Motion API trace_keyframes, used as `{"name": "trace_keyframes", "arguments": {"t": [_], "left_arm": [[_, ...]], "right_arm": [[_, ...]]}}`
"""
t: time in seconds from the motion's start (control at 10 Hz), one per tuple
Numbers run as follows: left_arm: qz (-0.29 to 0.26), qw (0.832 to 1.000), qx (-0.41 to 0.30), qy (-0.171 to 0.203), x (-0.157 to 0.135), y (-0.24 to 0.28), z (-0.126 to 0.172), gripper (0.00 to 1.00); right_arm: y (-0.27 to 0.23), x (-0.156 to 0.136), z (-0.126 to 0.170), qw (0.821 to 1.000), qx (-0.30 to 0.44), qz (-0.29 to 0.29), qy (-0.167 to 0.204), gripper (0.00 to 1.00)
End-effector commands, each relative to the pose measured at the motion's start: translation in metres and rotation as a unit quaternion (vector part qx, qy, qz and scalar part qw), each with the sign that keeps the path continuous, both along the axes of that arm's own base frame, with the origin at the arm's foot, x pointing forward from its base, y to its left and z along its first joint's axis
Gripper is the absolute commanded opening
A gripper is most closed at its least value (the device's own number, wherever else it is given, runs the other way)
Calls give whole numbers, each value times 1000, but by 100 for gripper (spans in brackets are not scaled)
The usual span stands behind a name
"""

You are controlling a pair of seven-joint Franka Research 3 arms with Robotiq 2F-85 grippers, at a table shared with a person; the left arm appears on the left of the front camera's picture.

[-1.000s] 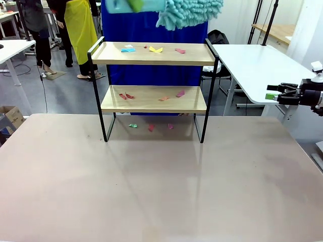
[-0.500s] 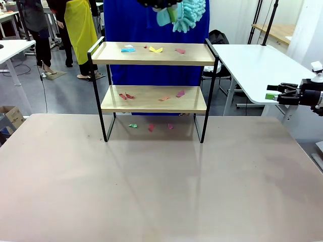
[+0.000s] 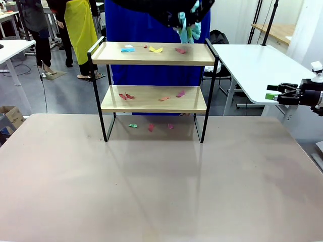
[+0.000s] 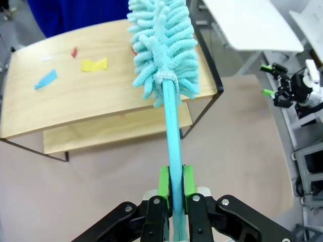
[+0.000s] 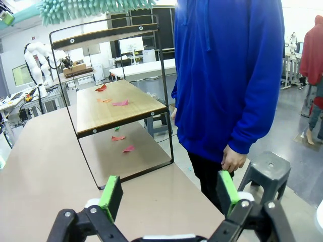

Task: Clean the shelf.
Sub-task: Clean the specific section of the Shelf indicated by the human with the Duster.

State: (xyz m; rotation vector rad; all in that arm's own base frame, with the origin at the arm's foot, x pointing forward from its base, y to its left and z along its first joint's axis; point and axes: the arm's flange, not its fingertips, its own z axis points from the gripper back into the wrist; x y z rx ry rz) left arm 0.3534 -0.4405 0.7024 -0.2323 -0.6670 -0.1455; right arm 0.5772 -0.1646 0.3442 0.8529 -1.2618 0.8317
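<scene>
The shelf (image 3: 151,59) stands at the table's far side, with small coloured paper scraps on its top board, its lower board and the table beneath it. My left gripper (image 4: 175,176) is shut on the handle of a teal fluffy duster (image 4: 164,45). The duster's head hangs just above the right end of the top board (image 4: 75,98), by a pink scrap. From the front, the duster (image 3: 187,27) shows under my dark left arm at the top edge. My right gripper (image 5: 169,194) is open and holds nothing, off the table's right side (image 3: 282,93).
A person in a blue hoodie (image 5: 227,75) stands right behind the shelf, hand hanging down. A grey stool (image 5: 267,171) is beside them. A white table (image 3: 252,63) lies at the right. The big table's near half (image 3: 151,191) is bare.
The duster head has come down from the picture's top edge to just over the right end of the top board, and my left arm has come into the front view. The right arm has not moved.
</scene>
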Motion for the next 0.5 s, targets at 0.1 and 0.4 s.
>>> {"name": "trace_keyframes", "arguments": {"t": [0.1,0.4], "left_arm": [[8,999,-14,29,7,-21,-2,13],[29,996,-18,83,10,-32,-30,13]], "right_arm": [[3,-1,2,1000,-2,2,-7,100],[3,-1,2,1000,-2,2,-7,100]]}}
